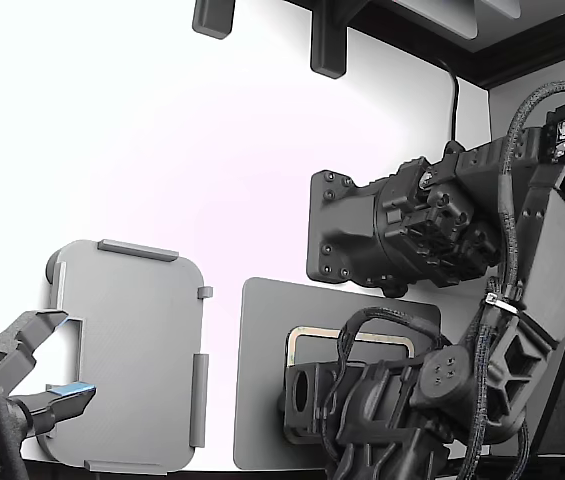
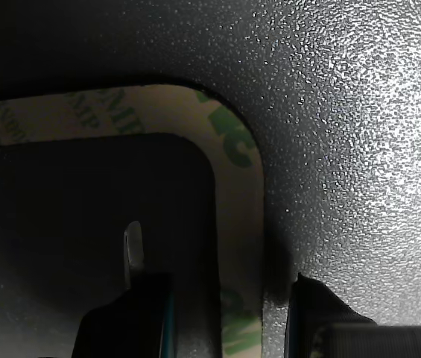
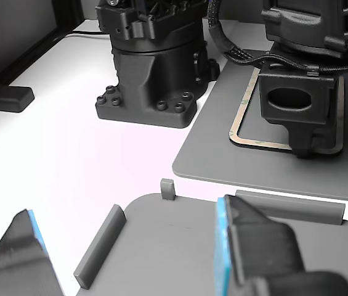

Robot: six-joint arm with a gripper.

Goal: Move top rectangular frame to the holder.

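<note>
The top rectangular frame (image 1: 352, 335), a thin beige outline with green print, lies flat on a dark grey mat (image 1: 262, 380). In the wrist view one rounded corner of the frame (image 2: 232, 149) shows. My gripper (image 2: 225, 317) is down at the mat, open, with one finger inside the outline and one outside. The strip lies between them, and a gap shows on each side. The other view shows the gripper (image 3: 303, 148) pressed low over the frame (image 3: 260, 142). The holder (image 1: 132, 350), a light grey tray with raised tabs, lies empty to the exterior view's left.
A second arm's gripper (image 1: 52, 370) with blue pads hangs open over the holder (image 3: 161, 246). A black arm base (image 3: 149, 80) stands behind the mat (image 3: 223, 160). My own arm and its cables cover much of the frame in the exterior view.
</note>
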